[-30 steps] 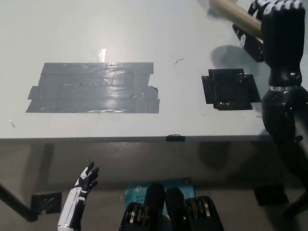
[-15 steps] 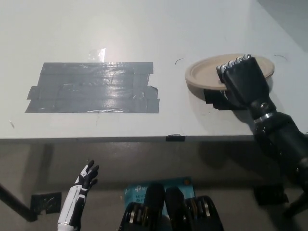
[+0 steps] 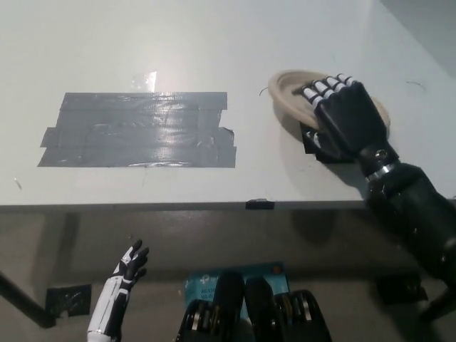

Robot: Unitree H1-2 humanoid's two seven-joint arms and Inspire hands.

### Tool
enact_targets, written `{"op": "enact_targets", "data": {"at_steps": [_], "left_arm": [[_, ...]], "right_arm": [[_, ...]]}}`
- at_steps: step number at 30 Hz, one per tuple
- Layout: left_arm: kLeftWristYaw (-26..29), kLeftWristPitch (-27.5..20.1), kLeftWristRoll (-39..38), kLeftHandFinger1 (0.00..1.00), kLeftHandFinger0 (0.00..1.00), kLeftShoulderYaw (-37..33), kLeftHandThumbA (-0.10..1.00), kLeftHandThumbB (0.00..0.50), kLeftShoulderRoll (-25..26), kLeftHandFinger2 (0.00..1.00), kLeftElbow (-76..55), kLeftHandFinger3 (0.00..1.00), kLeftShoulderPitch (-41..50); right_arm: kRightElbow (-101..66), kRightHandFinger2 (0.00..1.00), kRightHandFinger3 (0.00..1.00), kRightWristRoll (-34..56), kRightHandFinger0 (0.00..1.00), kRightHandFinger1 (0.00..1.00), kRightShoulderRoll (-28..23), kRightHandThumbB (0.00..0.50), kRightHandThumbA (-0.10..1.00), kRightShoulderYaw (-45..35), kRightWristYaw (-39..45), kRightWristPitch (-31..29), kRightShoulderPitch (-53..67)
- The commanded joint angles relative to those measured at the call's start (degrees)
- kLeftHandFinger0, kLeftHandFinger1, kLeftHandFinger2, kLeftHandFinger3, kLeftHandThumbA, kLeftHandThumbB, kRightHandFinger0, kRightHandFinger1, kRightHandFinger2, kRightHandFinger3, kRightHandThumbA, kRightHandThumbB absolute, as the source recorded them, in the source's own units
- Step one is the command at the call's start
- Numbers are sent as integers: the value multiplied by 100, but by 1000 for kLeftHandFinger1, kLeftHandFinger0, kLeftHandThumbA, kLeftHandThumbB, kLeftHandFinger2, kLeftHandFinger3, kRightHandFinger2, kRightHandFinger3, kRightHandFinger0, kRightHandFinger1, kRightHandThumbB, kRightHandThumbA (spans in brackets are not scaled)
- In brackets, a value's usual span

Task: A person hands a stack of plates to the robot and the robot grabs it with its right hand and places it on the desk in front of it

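Stack of plates (image 3: 285, 95) lower, more left than before, clamped in right hand (image 3: 343, 114), near desk (image 3: 214, 43) front edge, free room leftward. Left hand (image 3: 127, 271) low, fingers apart.

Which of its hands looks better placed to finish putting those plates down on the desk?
The right. Its black hand lies across the plates, gripping them over the desk, toward its right side. The white left hand hangs open below the front edge, far from them.

plates (image 3: 285, 94) tan | right hand (image 3: 343, 117) black | desk (image 3: 214, 35) white | tape (image 3: 139, 130) grey
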Motion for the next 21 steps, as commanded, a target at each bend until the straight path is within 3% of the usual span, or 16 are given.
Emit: {"op": "enact_targets", "data": {"at_steps": [1, 5, 8, 13, 18, 20, 21], "left_arm": [[-99, -79, -58, 1000, 1000, 9, 1000, 258, 79, 1000, -238, 1000, -119], [-85, -54, -8, 1000, 1000, -1, 1000, 255, 85, 1000, -283, 1000, -135], [-105, -128, -20, 1000, 1000, -4, 1000, 234, 106, 1000, -240, 1000, -153], [-109, -65, -27, 1000, 1000, 6, 1000, 239, 114, 1000, -273, 1000, -165], [-90, -48, -30, 1000, 1000, 23, 1000, 234, 106, 1000, -257, 1000, -207], [-95, -83, -43, 1000, 1000, 26, 1000, 239, 109, 1000, -214, 1000, -217], [-94, -79, -42, 1000, 1000, 25, 1000, 240, 109, 1000, -217, 1000, -215]], "right_arm": [[-3972, 1000, 1000, 4804, 1000, 1000, -1152, 500, 889, -939, 4960, 1740, -665], [-4793, 1000, 1000, 6324, 1000, 1000, -1535, 500, 858, -1166, 5835, 2620, -979], [-5118, 1000, 1000, 7214, 1000, 1000, -1769, 500, 835, -1302, 6178, 2858, -1092], [-5510, 1000, 1000, 8451, 1000, 1000, -2140, 500, 844, -1405, 6672, 2847, -1230], [-5725, 1000, 1000, 9356, 1000, 1000, -2092, 500, 840, -1613, 6609, 2628, -1167], [-5811, 1000, 1000, 10158, 1000, 1000, -1924, 500, 1000, -1829, 6504, 2394, -1008], [-5864, 1000, 1000, 10422, 1000, 1000, -1859, 500, 1000, -1921, 6407, 2449, -956]]}}
